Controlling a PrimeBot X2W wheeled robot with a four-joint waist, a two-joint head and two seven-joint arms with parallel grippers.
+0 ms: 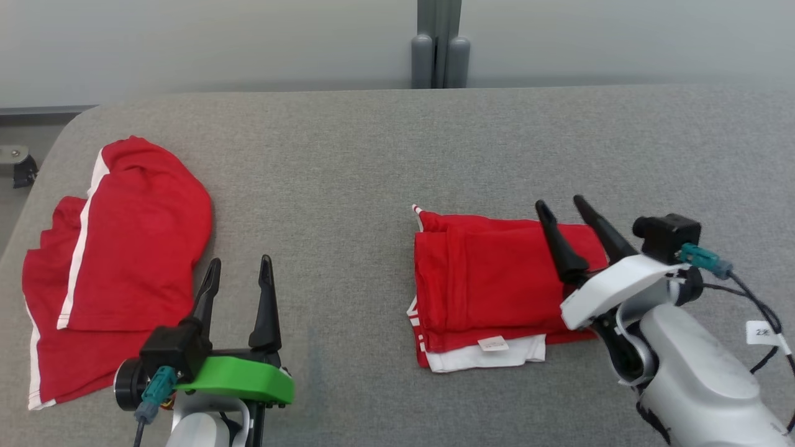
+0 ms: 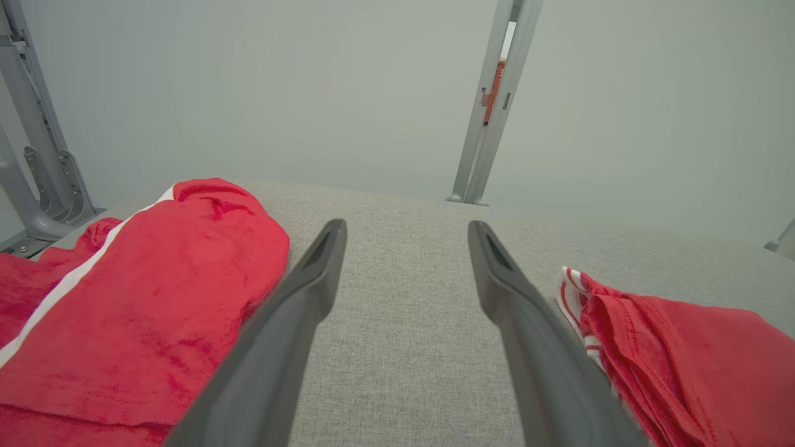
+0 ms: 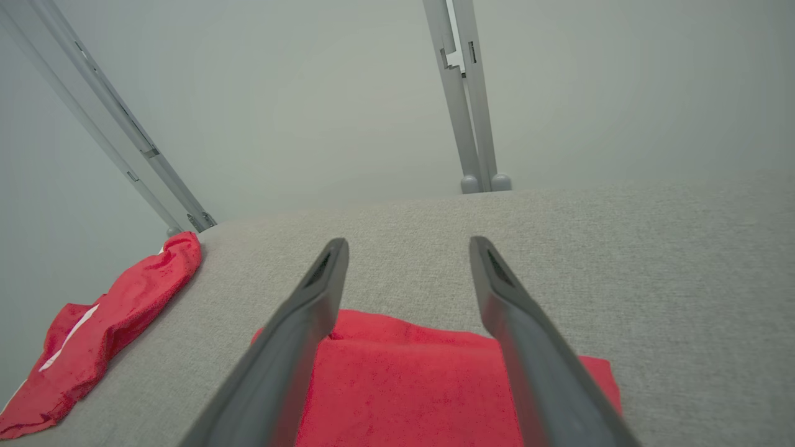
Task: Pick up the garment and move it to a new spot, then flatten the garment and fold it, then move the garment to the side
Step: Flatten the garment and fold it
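A folded red garment (image 1: 484,279) with a white layer and a label at its front edge lies on the grey table (image 1: 348,174), right of centre. My right gripper (image 1: 559,202) hovers open over its right part, with nothing between the fingers; in the right wrist view the red cloth (image 3: 404,385) lies below the spread gripper (image 3: 407,241). My left gripper (image 1: 240,260) stands open and empty over bare table. In the left wrist view that gripper (image 2: 407,225) sits between the two red cloths, with the folded garment (image 2: 683,354) at the right.
A second red garment (image 1: 124,248) with white stripes lies loosely spread at the table's left end, close to its edge; it also shows in the wrist views (image 2: 143,298) (image 3: 105,323). Grey metal posts (image 1: 440,56) stand behind the table's far edge.
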